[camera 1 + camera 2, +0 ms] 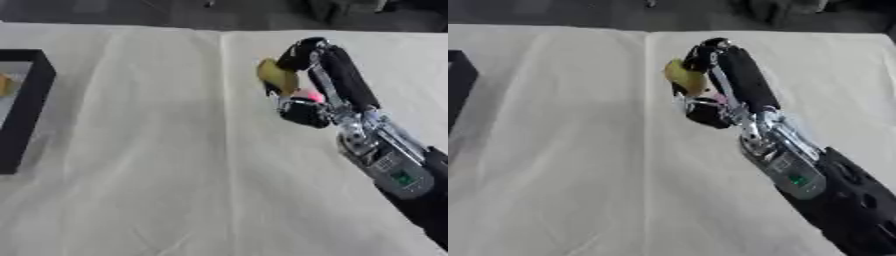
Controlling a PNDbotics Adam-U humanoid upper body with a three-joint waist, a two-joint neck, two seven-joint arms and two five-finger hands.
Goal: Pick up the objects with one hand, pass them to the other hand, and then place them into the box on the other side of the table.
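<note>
The right arm (385,160) reaches in from the lower right corner, slanting up across the cloth-covered surface (157,165). At its end, the right hand (308,95) has fingers and thumb curled round a yellow object (276,75), held near the middle of the surface; a spot of pink shows beside the palm. At the left edge sits a black box (26,107) with something yellow just inside. The left hand shows in neither view.
</note>
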